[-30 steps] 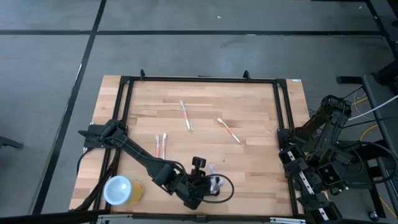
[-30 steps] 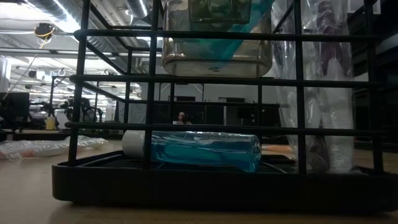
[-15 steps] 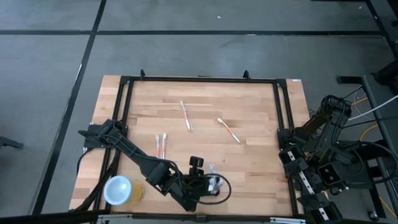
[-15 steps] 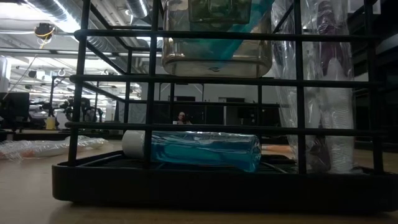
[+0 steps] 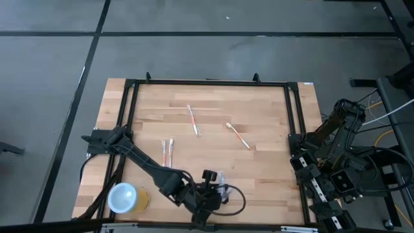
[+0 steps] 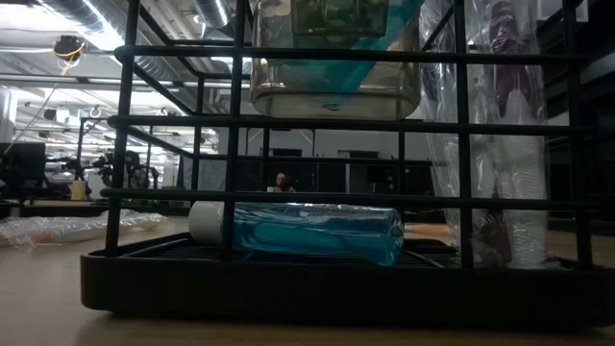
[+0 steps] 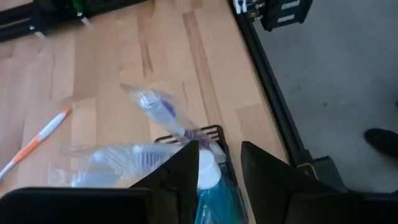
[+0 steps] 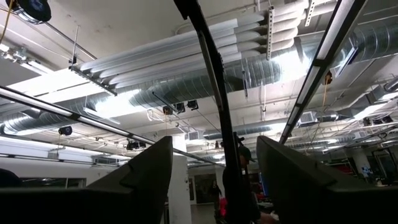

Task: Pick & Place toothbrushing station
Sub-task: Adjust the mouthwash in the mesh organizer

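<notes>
Left gripper [image 7: 214, 171] straddling toothbrushing station [image 5: 218, 193] near surface [image 5: 259, 129] front edge, grip state unclear; could slip or tip, spilling contents; right gripper [image 8: 214, 180] parked, spread

L claw [image 5: 208, 194] at toothbrushing station [image 5: 218, 192]

Bench [image 5: 259, 110] centre and far half largely unobstructed; only four flat toothbrushes [image 5: 193, 120] lie there, two of them side by side. Near edge congested: left arm [image 5: 145, 165] crosses diagonally to the toothbrushing station [image 5: 217, 194], yellow cup [image 5: 124, 197] beside it. Black frame rail [image 5: 207, 82] bounds all sides.
</notes>
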